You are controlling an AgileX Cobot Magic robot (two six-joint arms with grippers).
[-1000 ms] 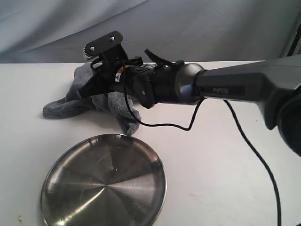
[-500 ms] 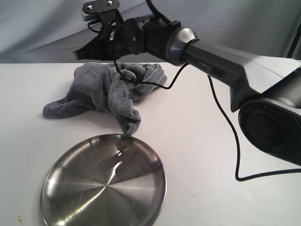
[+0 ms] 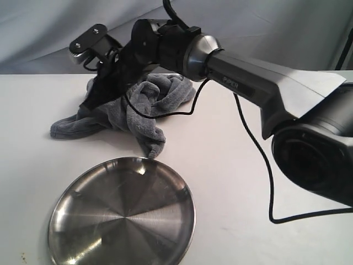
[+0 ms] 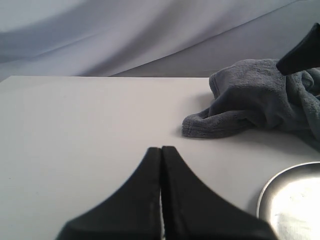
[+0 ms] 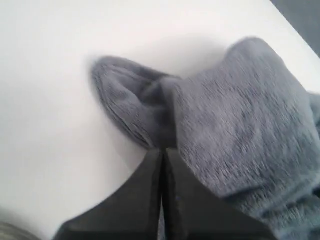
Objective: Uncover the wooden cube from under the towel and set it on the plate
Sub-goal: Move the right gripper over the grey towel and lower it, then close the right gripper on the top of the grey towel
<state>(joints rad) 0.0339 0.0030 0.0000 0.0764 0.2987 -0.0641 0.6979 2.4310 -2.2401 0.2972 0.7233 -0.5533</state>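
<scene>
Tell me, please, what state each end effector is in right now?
Left end effector: closed, holding nothing.
Right end effector: closed, tips above the towel, holding nothing.

Right claw (image 3: 88, 104), above the towel (image 3: 140, 117) a moment ago, still over its left side.

The towel (image 3: 144, 105) lies on the table (image 3: 220, 165) behind the plate (image 3: 121, 215) — the right gripper (image 3: 87, 104) over its left part.

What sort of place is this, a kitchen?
Probably a robot test bench, not a kitchen: a white table, a plain draped backdrop, and a black arm reaching over a towel and plate.
</scene>
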